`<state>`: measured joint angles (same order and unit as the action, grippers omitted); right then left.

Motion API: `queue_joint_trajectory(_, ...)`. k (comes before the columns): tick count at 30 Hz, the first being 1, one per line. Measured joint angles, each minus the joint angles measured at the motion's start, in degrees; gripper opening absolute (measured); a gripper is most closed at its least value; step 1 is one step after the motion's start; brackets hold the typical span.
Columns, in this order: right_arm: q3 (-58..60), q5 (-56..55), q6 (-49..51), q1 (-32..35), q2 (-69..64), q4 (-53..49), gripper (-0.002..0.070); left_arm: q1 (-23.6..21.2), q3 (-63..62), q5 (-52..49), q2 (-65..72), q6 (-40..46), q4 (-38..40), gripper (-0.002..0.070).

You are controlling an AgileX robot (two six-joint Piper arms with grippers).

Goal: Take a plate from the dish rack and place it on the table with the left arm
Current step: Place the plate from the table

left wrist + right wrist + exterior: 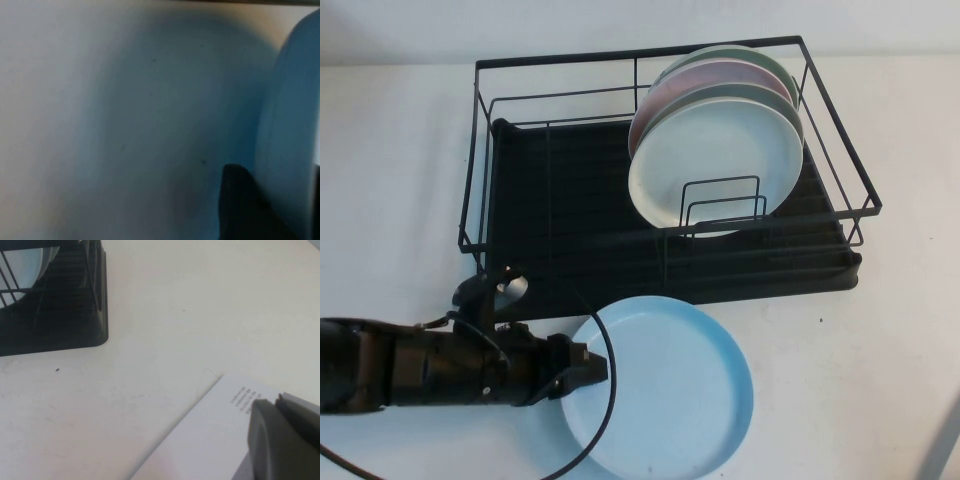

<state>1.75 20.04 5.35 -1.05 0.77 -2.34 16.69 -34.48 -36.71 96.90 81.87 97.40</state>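
Plate rim sits loose against the left gripper at its near-left edge, sky-blue, on the table just in front of the dish rack, where three other plates lean. To finish well, I judge: leave it flat on the table and back straight out. The right gripper hangs over paper, well apart; it is closed.
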Motion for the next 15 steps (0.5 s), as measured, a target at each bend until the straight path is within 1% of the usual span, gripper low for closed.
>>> queue_joint_trajectory(2, 0.00, 0.00, 0.00, 0.00, 0.00, 0.00, -0.0020, -0.03, -0.10, 0.75, 1.38, 1.87, 0.20, 0.0267)
queue_joint_trajectory(4, 0.00, 0.00, 0.00, 0.00, 0.00, 0.00, -0.0020, -0.14, -0.30, 0.14, 1.50, 3.58, 0.92, 0.0384)
queue_joint_trajectory(6, 0.00, 0.00, 0.00, 0.00, 0.00, 0.00, -0.0020, -0.44, -0.38, -0.26, 1.38, 4.46, 1.04, 0.0456)
queue_joint_trajectory(7, 0.00, 0.00, 0.00, 0.00, 0.00, 0.00, -0.0020, -0.70, -0.48, -0.40, 1.26, 4.72, 1.04, 0.0479)
queue_joint_trajectory(10, 0.00, 0.00, 0.00, 0.00, 0.00, 0.00, -0.0020, -2.42, -0.51, 0.22, 0.03, 5.13, -1.11, 0.0510)
queue_joint_trajectory(15, 0.00, 0.00, 0.00, 0.00, 0.00, 0.00, -0.0020, -7.32, -0.51, 1.16, -5.21, 4.45, -6.72, 0.0519)
